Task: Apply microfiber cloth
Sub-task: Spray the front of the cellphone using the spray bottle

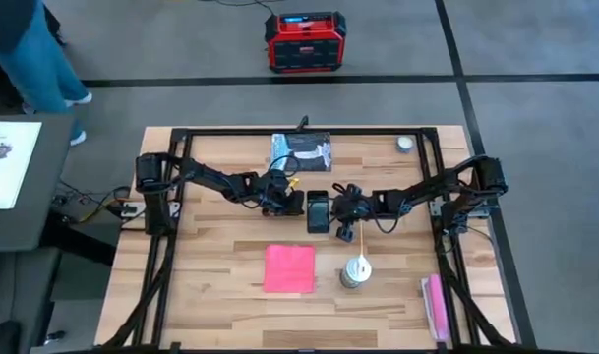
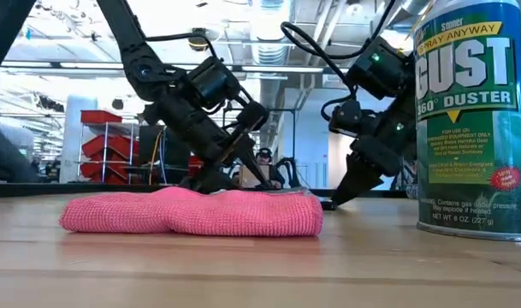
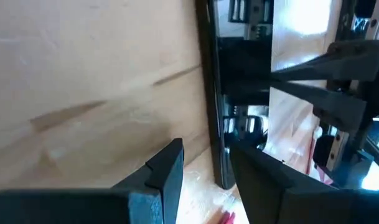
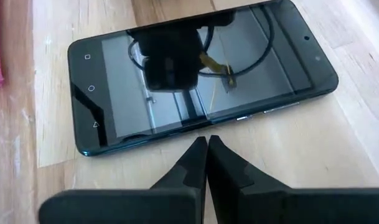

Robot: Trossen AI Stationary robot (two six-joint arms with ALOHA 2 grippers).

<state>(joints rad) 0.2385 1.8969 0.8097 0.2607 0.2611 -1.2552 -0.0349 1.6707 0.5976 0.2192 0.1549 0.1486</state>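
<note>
The soft, plush pink cloth (image 1: 288, 267) lies flat and square on the pale wood table (image 1: 201, 265), near of the glossy black phone (image 1: 318, 210); the left gripper (image 1: 295, 205), narrowly parted, flanks the phone's left edge; the right gripper (image 1: 340, 215), pinched closed, sits just right of it.
</note>
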